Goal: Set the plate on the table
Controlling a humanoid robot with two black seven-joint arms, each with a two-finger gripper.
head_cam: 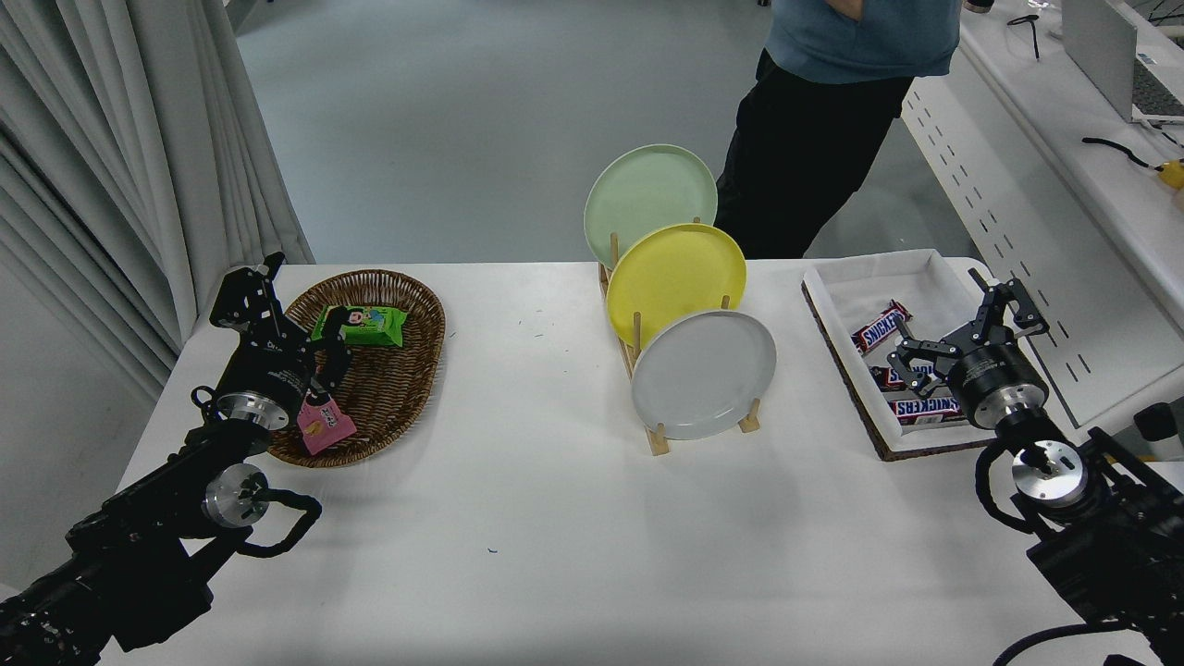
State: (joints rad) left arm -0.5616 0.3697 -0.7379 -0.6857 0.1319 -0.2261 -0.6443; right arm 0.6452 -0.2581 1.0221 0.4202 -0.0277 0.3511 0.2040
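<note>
Upright in the nearest slot of a wooden rack [659, 435], the gray plate [705, 375] leans back against the dowels near the middle of the white tabletop [555, 536], with a yellow plate [675, 277] in the slot behind it and a pale green plate [649, 199] behind that. Nothing has hold of it yet, so the task looks to be at its very beginning. The right hand [962, 347] hangs well apart from the plate, over a white tray [837, 287] of chocolate bars [881, 326], its fingers spread and gripping nothing. The left hand [319, 370] sits parked at the lower left over a wicker basket [416, 305] holding a green snack packet [361, 326] and a pink packet [324, 427]; its fingers are too hard to make out against the basket to say whether they are released or clenched. Judging by its matte finish and low raised rim, the plate is probably stiff and fairly light but breakable, and its smooth face would slip under a loose pinch. The rim seems the sensible place to take hold, on the upper right edge that stands free of the dowels and of the yellow plate; a grip lower down would crowd the rack's base. Lifting it straight up out of the slot before tilting it flat should keep it from knocking its neighbour or dragging the rack along. A person [832, 120] stands at the far side.
</note>
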